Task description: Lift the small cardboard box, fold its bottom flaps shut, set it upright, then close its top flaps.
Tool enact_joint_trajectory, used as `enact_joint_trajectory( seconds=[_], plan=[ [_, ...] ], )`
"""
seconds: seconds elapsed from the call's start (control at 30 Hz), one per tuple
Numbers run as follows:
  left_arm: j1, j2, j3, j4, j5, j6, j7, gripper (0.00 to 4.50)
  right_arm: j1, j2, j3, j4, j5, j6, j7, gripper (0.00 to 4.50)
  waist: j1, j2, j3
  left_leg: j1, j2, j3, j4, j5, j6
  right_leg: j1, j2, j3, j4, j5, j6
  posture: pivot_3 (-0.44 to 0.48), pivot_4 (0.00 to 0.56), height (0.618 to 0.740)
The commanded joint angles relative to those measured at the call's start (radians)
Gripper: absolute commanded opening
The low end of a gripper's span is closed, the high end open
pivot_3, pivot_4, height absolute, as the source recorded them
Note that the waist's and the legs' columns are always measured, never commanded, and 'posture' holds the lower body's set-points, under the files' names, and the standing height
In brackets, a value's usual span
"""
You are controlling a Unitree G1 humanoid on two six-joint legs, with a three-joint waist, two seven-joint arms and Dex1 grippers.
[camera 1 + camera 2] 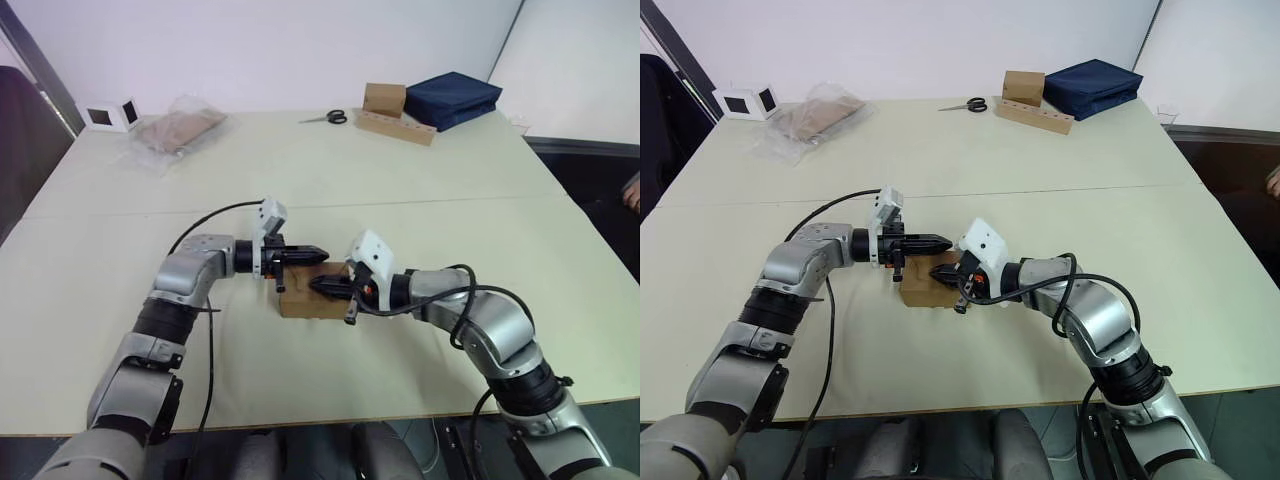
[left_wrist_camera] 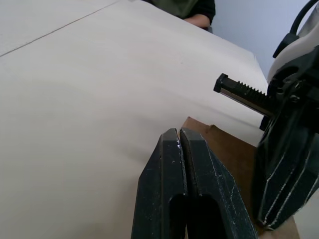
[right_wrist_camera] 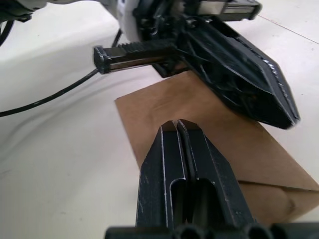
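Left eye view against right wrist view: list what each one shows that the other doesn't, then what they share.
The left eye view alone takes in the far edge of the table: scissors, a navy bag, a crumpled plastic bag and a brown box on a hole-punched strip.

The right wrist view alone shows, close up, the right end effector shut, above a flat brown flap.

Both show the small cardboard box with the left end effector over it.
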Motion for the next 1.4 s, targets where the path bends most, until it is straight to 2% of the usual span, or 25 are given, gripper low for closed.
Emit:
enact_joint_trajectory(
  seconds=[0.03, 0.37, 1.1, 1.4],
  plan=[
    [-0.009, -0.012, -0.009, 0.000, 0.017, -0.014, -0.022, 0.03, 0.004, -0.012, 0.011, -0.049, 0.016, 0.017, 0.012, 0.00, 0.001, 0.000, 0.000, 0.000, 0.000, 0.000, 0.000, 0.000, 0.000, 0.000, 0.000, 0.000, 0.000, 0.000, 0.000, 0.000, 0.150, 0.740],
    [-0.006, -0.009, 0.008, -0.023, 0.018, 0.004, -0.025, 0.03, -0.004, -0.020, 0.004, -0.043, 0.030, 0.043, 0.025, 0.00, 0.001, 0.000, 0.000, 0.000, 0.000, 0.000, 0.000, 0.000, 0.000, 0.000, 0.000, 0.000, 0.000, 0.000, 0.000, 0.000, 0.150, 0.740],
    [0.056, 0.032, 0.038, -0.165, -0.020, 0.076, -0.014, 0.03, -0.040, 0.000, 0.009, 0.057, -0.038, -0.040, 0.005, 0.00, -0.001, 0.000, 0.000, 0.000, 0.000, 0.000, 0.000, 0.000, 0.000, 0.000, 0.000, 0.000, 0.000, 0.000, 0.000, 0.000, 0.150, 0.740],
    [0.046, 0.043, 0.061, -0.170, -0.030, 0.090, -0.002, 0.03, -0.051, 0.016, 0.015, 0.101, -0.057, -0.066, -0.003, 0.00, -0.002, 0.000, 0.000, 0.000, 0.000, 0.000, 0.000, 0.000, 0.000, 0.000, 0.000, 0.000, 0.000, 0.000, 0.000, 0.000, 0.150, 0.740]
  ],
)
